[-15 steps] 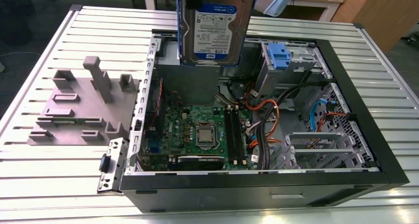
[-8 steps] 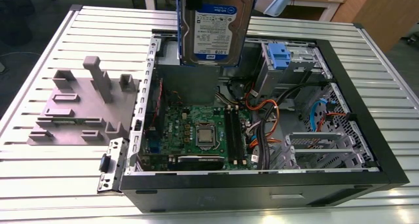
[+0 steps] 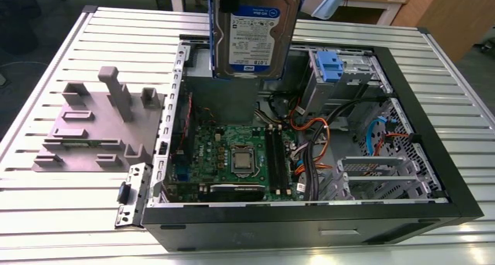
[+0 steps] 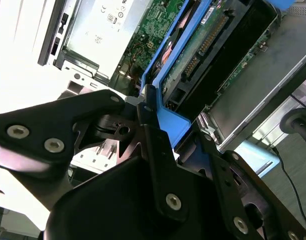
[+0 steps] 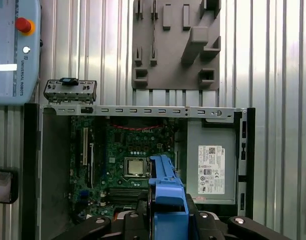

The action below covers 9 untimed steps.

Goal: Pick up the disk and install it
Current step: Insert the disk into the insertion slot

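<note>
Exterior view: the disk (image 3: 255, 36) hung upright, label side to the camera, above the open computer case (image 3: 309, 227) and clear of everything inside it. The case lay on the ribbed table (image 3: 46, 218). A bay with a small blue clip (image 3: 328, 65) sat at the case's far side, toward the exterior view's right, with orange cables (image 3: 321, 129) looped just below it.

Second wrist view: the gripper (image 4: 168, 125) was clenched on the disk's blue rail (image 4: 175, 127), with black fingers (image 4: 158, 150) on either side of it. The disk's circuit-board face and connector (image 4: 213, 45) were in view, the connector close to the fingers.

First wrist view: looking straight down, the rail stood over the motherboard (image 5: 123, 145), beside the grey box (image 5: 213, 165).

My judgement: the hold was on plastic that may flex, so slow, plumb travel would suit. I'd line the rails up squarely with the bay and stay off the cables.
</note>
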Each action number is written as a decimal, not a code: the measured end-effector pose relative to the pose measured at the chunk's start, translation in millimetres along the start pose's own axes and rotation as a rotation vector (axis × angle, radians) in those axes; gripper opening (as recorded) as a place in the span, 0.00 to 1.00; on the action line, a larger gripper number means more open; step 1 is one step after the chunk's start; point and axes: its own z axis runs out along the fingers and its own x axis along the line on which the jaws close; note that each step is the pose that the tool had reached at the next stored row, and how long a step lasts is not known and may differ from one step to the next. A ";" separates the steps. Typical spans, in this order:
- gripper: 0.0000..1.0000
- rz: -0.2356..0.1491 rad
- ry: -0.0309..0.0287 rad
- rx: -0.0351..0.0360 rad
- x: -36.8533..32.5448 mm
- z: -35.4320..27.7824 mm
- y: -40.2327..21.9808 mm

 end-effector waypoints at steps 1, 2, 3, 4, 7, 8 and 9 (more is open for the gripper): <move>0.36 0.000 0.0001 0.0000 0.2 0.0 0.0; 0.36 0.000 0.0087 0.0000 4.6 0.6 0.0; 0.36 0.000 0.0121 0.0000 6.7 1.2 -0.1; 0.36 0.000 0.0121 0.0000 6.8 1.2 -0.1; 0.36 0.000 0.0122 0.0000 7.4 1.2 -0.1; 0.36 0.000 0.0122 0.0000 7.7 1.2 0.0; 0.36 0.000 0.0121 0.0001 8.1 1.3 -0.1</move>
